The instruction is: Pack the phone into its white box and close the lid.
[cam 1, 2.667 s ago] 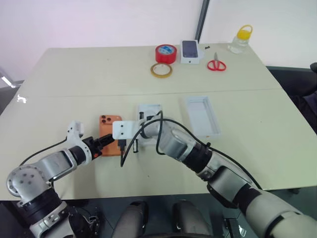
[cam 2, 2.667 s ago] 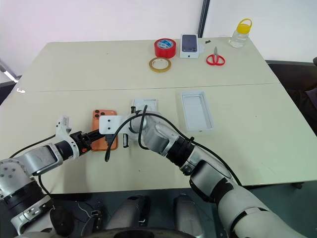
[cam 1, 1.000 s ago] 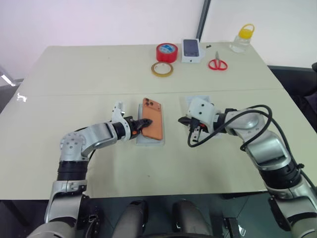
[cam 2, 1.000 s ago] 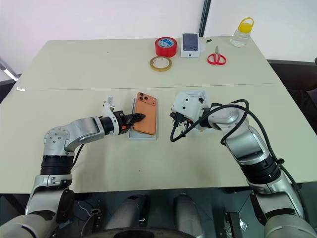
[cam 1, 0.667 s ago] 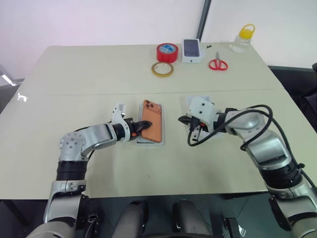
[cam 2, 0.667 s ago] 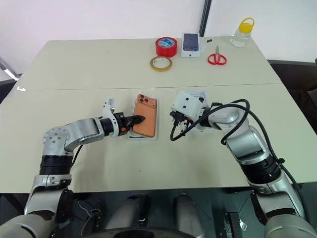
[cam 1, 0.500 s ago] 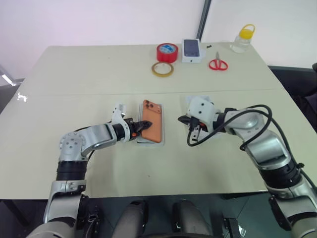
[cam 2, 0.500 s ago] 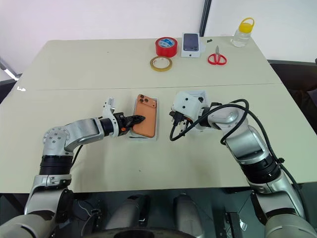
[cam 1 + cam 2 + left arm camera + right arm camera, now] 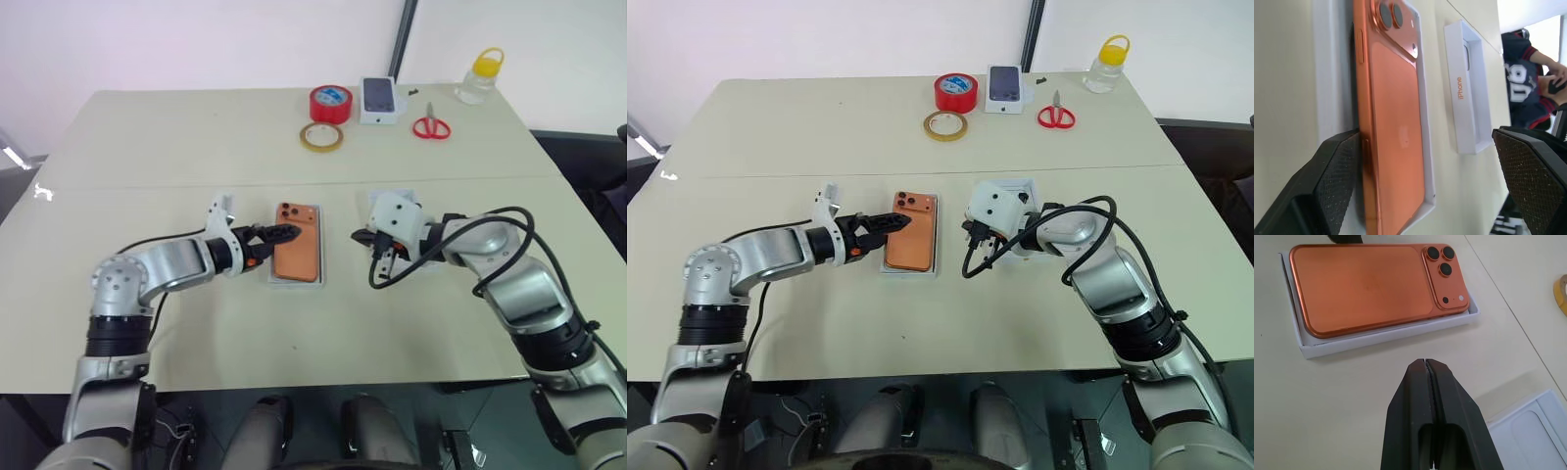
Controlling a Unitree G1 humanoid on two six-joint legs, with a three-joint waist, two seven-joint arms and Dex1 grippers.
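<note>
Right wrist view, progress: the phone (image 9: 1369, 284) lies camera side up in the white box (image 9: 1386, 333); packing looks done, closing is left.
Worktop (image 9: 147, 147): one, carrying everything below.
Left tool (image 9: 884, 223): one, fingers spread wide with nothing between them, at the box's left edge near the phone's camera end.
Right tool (image 9: 1431, 416): one, fingers pressed together on nothing, hovering between box and lid.
Lid (image 9: 1469, 90): one, lying open side up just right of the box, not yet on it; in the eye views the right wrist covers most of it.
Phone and box: one each, at mid-worktop.
Tape rolls: two, a red roll (image 9: 330, 103) and a tan roll (image 9: 320, 137), at the far edge.
Small white box (image 9: 380, 102): one, with a dark phone picture.
Scissors (image 9: 427, 126): one pair, red handles.
Bottle (image 9: 476, 76): one, yellow cap.
</note>
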